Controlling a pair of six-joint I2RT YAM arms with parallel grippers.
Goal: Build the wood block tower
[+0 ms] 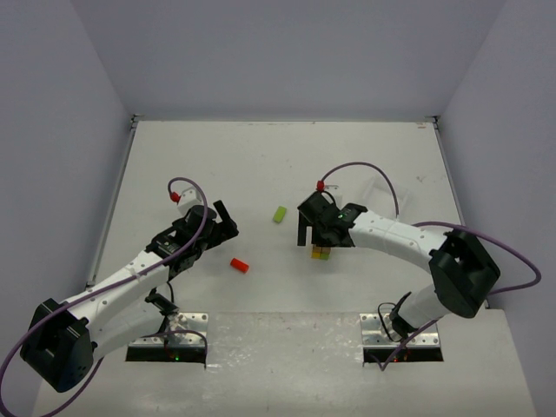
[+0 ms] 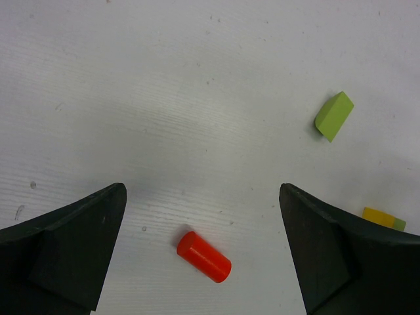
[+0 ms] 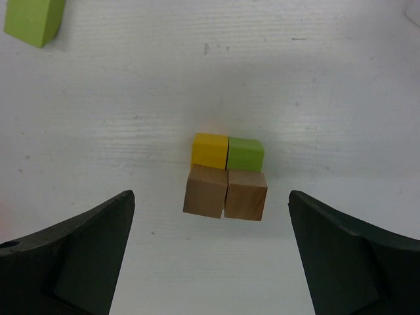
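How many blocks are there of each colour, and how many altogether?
Green: 2, the loose green block and the clustered green block
Yellow block: 1
Tan blocks: 2
Red cylinder: 1
Total: 6

Right gripper point(image 3: 210, 197) over the white table point(image 3: 328, 92), dark fingers point(image 3: 79, 256) spread wide, nothing gripped. Between them sits a tight cluster: yellow block point(image 3: 210, 150) and lime green block point(image 3: 245, 153) side by side, left tan block point(image 3: 205, 191) and right tan block point(image 3: 247, 194) touching along their near edge (stacked or just beside, hard to tell). A loose green block point(image 3: 34, 20) is cropped at top left, well apart.
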